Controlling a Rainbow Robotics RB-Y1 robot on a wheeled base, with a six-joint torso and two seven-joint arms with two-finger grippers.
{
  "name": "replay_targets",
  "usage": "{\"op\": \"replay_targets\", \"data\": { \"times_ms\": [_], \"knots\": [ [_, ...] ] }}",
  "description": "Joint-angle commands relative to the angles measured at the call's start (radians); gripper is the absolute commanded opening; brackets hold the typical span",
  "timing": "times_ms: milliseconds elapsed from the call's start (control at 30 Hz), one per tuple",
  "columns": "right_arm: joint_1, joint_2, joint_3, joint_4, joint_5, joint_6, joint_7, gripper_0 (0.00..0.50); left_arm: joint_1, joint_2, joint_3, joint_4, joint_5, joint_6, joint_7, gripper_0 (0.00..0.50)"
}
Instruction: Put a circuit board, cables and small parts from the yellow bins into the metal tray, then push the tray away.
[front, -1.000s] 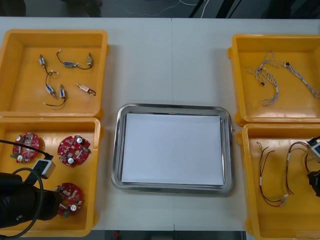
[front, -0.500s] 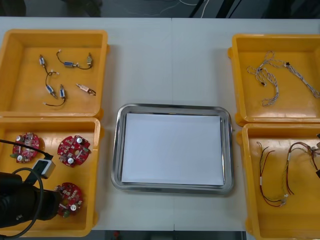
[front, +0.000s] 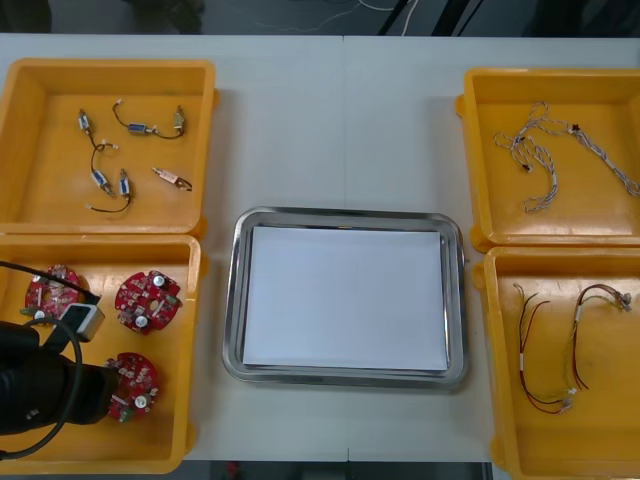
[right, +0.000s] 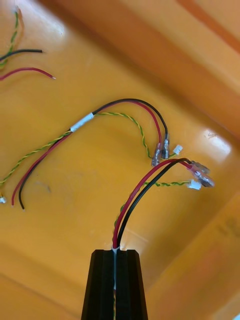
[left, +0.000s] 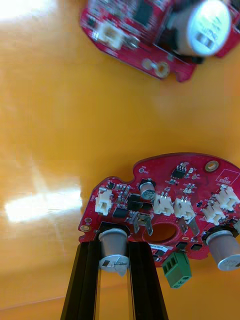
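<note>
Lower left: our left gripper is clamping the nearest circuit board by its silver can, a firm handle for lifting it out of the yellow bin. Lower-right bin: the right gripper is pinching a red and black cable, fingers nearly together. Centre: the metal tray is waiting for both. Beyond, we're leaving the small metal parts upper left and the blue and white cable upper right.

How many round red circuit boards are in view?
3, all in the near left yellow bin: far-left board partly behind the left arm, middle board beside it, near board clamped in the left gripper. The arm may hide others.
</note>
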Motion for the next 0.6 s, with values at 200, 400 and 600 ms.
{"op": "replay_targets", "data": {
  "times_ms": [200, 400, 600],
  "knots": [
    [-0.051, -0.110, -0.045, -0.143, -0.041, 0.113, -0.228, 0.000, -0.019, 0.040, 0.114, -0.003, 0.037, 0.079, 0.045, 0.000],
    [-0.123, -0.126, -0.048, -0.226, -0.061, 0.238, -0.350, 0.000, -0.022, 0.040, 0.132, 0.041, 0.055, 0.065, 0.020, 0.000],
    [-0.181, -0.128, -0.071, -0.260, -0.136, 0.310, -0.373, 0.000, -0.022, 0.042, 0.139, 0.070, 0.060, 0.051, -0.003, 0.000]
  ]
}}
